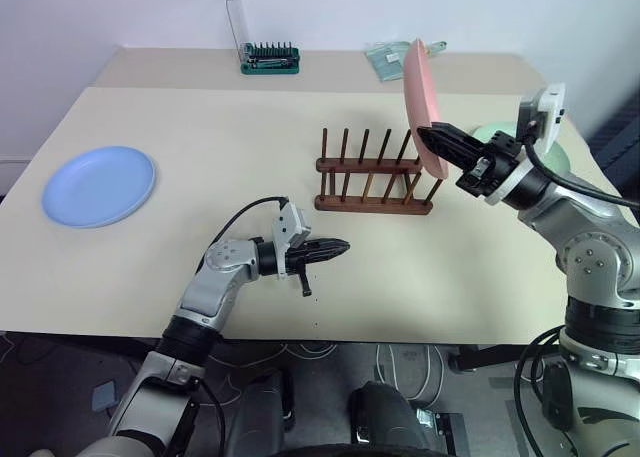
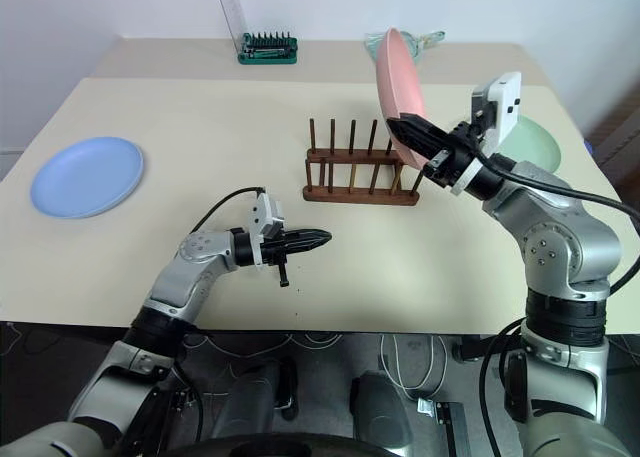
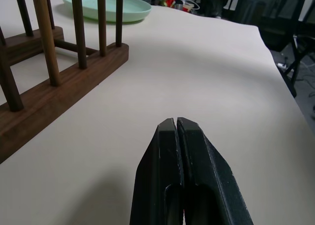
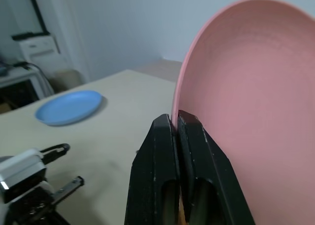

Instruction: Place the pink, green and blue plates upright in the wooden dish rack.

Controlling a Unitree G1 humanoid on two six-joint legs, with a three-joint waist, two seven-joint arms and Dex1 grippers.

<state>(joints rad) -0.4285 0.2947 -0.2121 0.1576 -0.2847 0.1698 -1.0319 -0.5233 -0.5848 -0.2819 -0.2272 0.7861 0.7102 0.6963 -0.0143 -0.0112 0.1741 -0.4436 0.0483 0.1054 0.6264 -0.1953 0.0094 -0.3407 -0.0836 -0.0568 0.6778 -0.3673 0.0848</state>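
My right gripper (image 1: 430,135) is shut on the rim of the pink plate (image 1: 421,102), which it holds on edge in the air above the right end of the wooden dish rack (image 1: 372,173). No plate stands between the rack's pegs. The green plate (image 1: 556,155) lies flat on the table at the right, mostly hidden behind my right arm. Far to the left lies the blue plate (image 1: 98,184), flat on the table. In front of the rack, low over the table, my left gripper (image 1: 342,246) is shut and empty, pointing right.
A green tool holder with black bits (image 1: 270,59) and a clear upright lid stand at the back of the table. A small green packet (image 1: 388,59) lies at the back behind the pink plate. The table's front edge (image 1: 330,329) runs just below my left arm.
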